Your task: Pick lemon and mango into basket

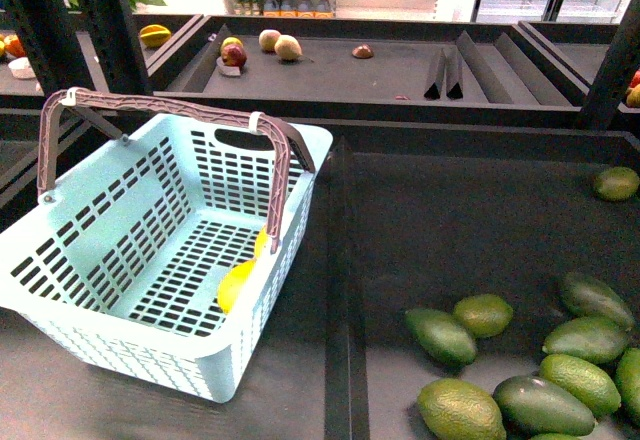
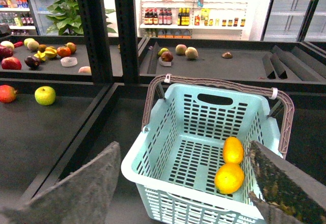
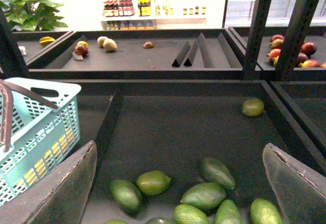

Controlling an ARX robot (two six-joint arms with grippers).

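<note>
Both of my claws stand wide and hold nothing: the left gripper (image 2: 183,193) hangs above the near rim of the basket (image 2: 153,147), the right gripper (image 3: 178,183) over the bin of green fruit (image 3: 206,194).

Two yellow-orange fruits lie touching on the slotted floor, by the wall on my right. I take the one further in for the lemon (image 2: 233,149) and the nearer, rounder one for the mango (image 2: 229,178), though they look much alike. If so, the job seems done.

What could go wrong now is mostly my own doing. The brown-grey handles (image 2: 219,85) arch over the basket's far side; a careless lift of my left arm that way could hook them and drag or tip the whole thing. The basket also sits askew with one corner just beside the dark divider (image 1: 340,290), so a shove could ride it up.

Open room lies above and back toward me on both sides.
</note>
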